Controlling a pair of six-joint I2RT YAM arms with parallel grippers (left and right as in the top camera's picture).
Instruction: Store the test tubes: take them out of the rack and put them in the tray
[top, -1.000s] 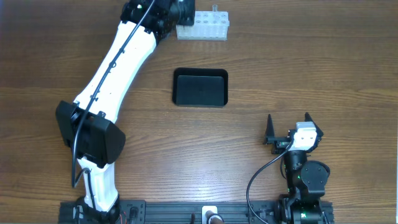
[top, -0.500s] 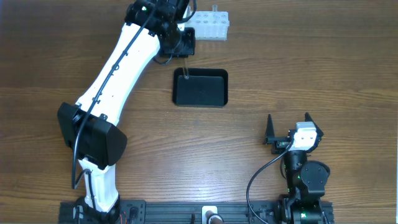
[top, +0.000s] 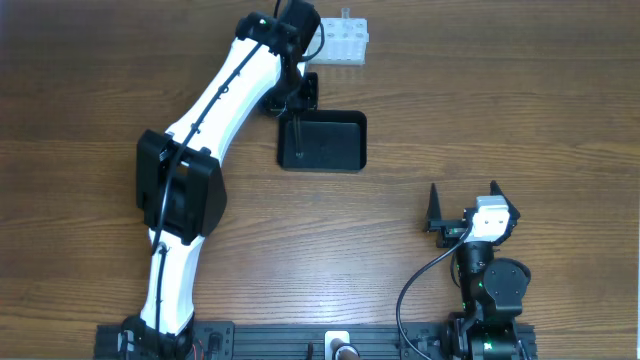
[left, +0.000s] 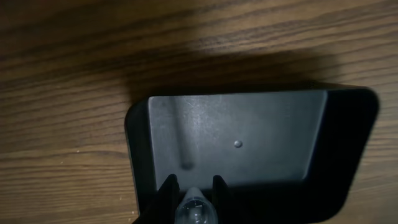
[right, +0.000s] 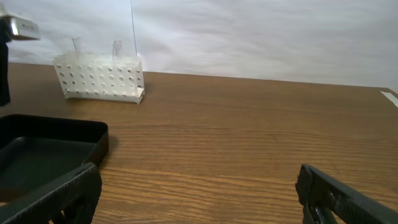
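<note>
Hanging over the left end of the shallow black plastic tray (top: 335, 148), the left claw (top: 298, 100) pinches a clear, slim test tube (left: 194, 210). The tube stands upright, its long axis vertical and its lower end pointing at the tray floor. The white perforated rack (top: 340, 45) sits just beyond on the wooden counter (top: 500, 100). The right claw (top: 463, 208) gapes wide, well apart.

The rack (top: 338, 42) stood behind the tray (top: 340, 148); the left gripper (top: 298, 110) held a test tube (top: 298, 135) over the tray's left end
</note>
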